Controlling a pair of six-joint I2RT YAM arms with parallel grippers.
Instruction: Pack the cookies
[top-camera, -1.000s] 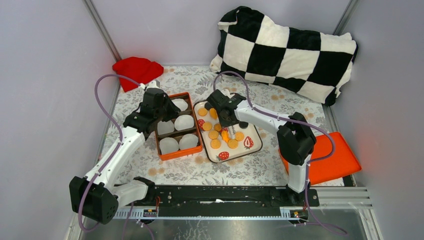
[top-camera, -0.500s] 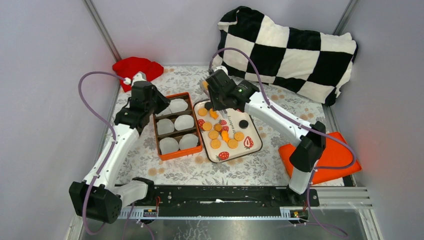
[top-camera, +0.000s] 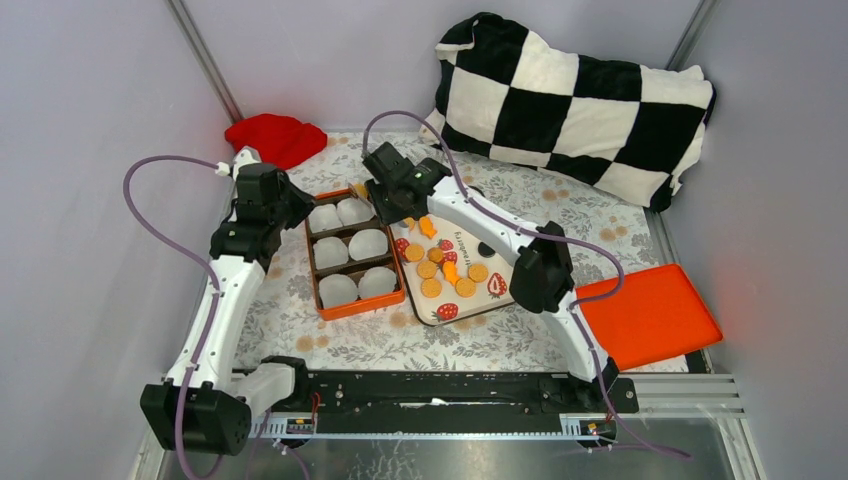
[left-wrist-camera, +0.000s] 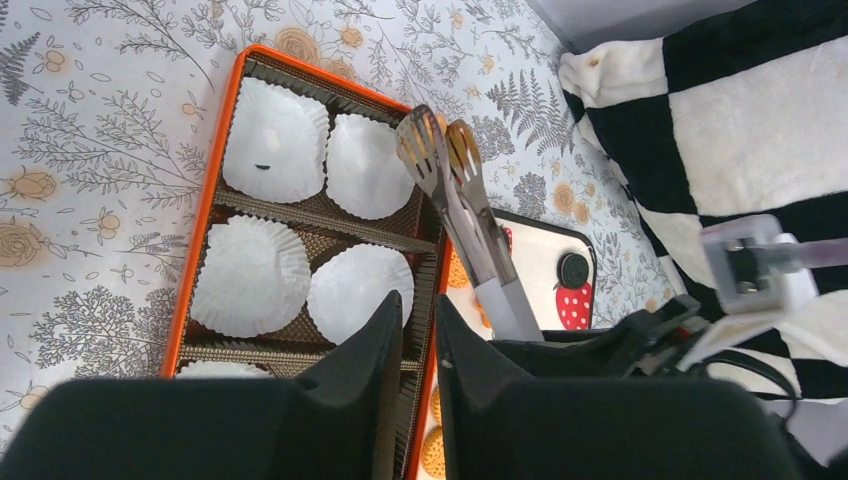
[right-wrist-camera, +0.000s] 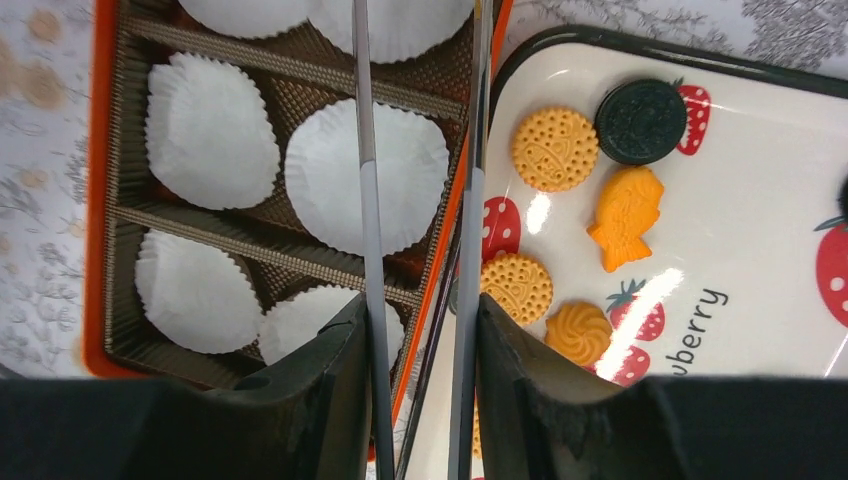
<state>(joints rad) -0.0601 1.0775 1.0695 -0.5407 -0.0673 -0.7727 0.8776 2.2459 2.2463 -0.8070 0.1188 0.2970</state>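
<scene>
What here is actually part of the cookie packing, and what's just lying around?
For the job: cookies, strawberry tray, orange box, paper cups, tongs.
Lying about: red cloth, checkered pillow, flat orange panel, possibly the box's lid.

Lab enclosure; plain grey walls (top-camera: 70, 150); aluminium rail (top-camera: 690, 393).

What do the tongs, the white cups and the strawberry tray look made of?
Tongs: bare metal, likely stainless; silvery, reflective arms and a slotted tip.
White cups: thin paper; matte, fluted walls with crimped edges.
Strawberry tray: glossy plastic or melamine, possibly enamel; bright glare streaks, printed strawberries, black rim.
</scene>
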